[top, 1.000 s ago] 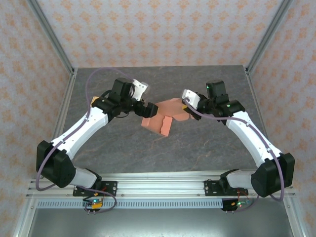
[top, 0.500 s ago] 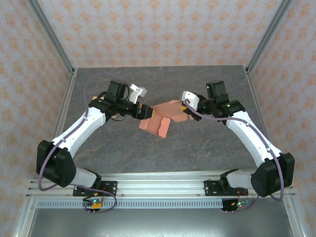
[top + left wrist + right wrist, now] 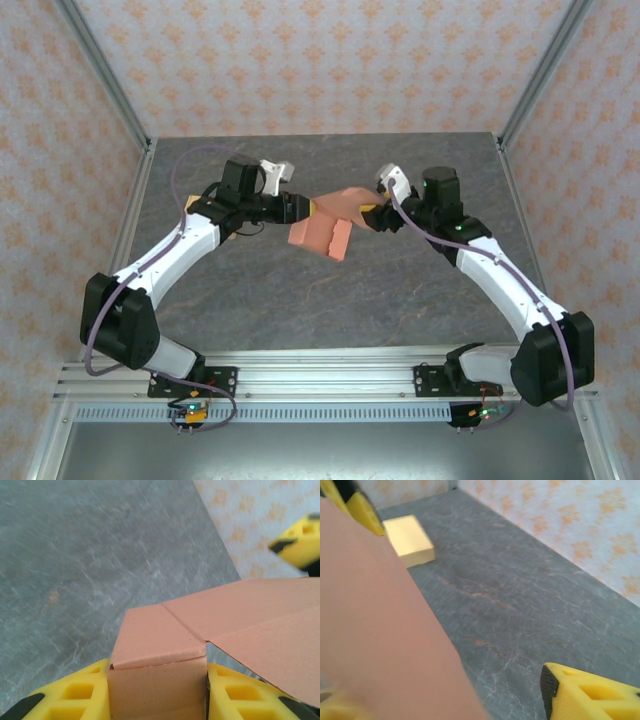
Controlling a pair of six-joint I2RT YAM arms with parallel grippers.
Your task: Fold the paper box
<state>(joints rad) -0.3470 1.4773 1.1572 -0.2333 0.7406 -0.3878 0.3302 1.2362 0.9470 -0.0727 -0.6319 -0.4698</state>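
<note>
1 paper box [image 3: 322, 235] is seen over the middle of the grey table [image 3: 400, 290], between the 2 grippers and nearer the far half. From the top camera its folded body lies with the long axis running from the left gripper [image 3: 298, 208] down and to the right, the far end facing the near right of the view. 1 wide flap [image 3: 260, 625] is spread from the top of the body toward the right gripper [image 3: 372, 216], so the whole piece is stretched roughly left to right across the view. Whether the lower edge rests on the table cannot be told.

The left gripper is clamped on the box's narrow end: in the left wrist view the cardboard is pressed by the 2 yellow fingers [image 3: 65, 700], 1 on each side, with the top panel pointing away from the camera.

The right gripper's jaws are held apart. In the right wrist view 1 yellow finger [image 3: 590, 695] is seen well clear of the pink panel, with bare table between them; the other is only a blur under the panel's edge — contact there cannot be judged.

1 pale yellow block [image 3: 409, 541] lies flat on the table beyond the panel, apart from the box and beside the left arm [image 3: 170, 255].
</note>
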